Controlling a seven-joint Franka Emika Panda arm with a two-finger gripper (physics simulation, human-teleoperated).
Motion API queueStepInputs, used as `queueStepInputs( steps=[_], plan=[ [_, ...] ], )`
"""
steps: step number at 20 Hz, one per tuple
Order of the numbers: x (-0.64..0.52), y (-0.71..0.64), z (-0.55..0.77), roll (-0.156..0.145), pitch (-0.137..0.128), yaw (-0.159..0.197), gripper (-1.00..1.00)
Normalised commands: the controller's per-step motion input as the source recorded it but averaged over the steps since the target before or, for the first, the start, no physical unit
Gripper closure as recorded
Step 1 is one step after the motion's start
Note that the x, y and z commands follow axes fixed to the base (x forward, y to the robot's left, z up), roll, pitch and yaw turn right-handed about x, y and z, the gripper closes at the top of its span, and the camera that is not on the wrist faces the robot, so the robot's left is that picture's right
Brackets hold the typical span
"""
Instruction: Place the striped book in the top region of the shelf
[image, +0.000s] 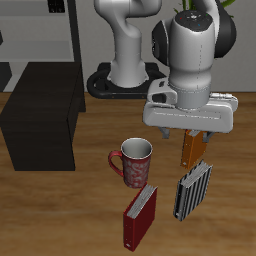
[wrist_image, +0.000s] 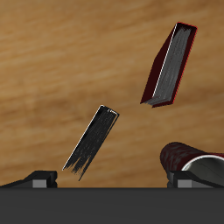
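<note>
The striped book (image: 192, 190) stands on its edge on the wooden table near the front edge, with its black-and-white cover showing. It also shows in the wrist view (wrist_image: 94, 140), seen edge-on. The black shelf (image: 40, 120) is a low boxy unit with a flat top, standing apart from the books at the table's side. My gripper (image: 187, 133) hangs above the table, a little farther back than the striped book and well above it. In the wrist view my gripper (wrist_image: 112, 182) is open and empty, its fingertips (wrist_image: 39, 179) wide apart.
An orange book (image: 192, 148) stands just under the gripper, behind the striped book. A dark red book (image: 140, 215) stands beside the striped book and shows in the wrist view (wrist_image: 171, 66). A red patterned mug (image: 133, 160) stands nearby. A tall grey rack (image: 50, 25) is behind the shelf.
</note>
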Motion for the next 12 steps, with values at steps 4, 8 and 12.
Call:
queueStepInputs(
  steps=[4,8,12],
  plan=[
    [0.06,0.09,-0.17,-0.022,0.003,-0.004,-1.00],
    [0.07,0.13,-0.19,0.011,-0.004,-0.067,-1.00],
    [0.07,0.12,-0.21,0.021,-0.006,0.011,-1.00]
  ],
)
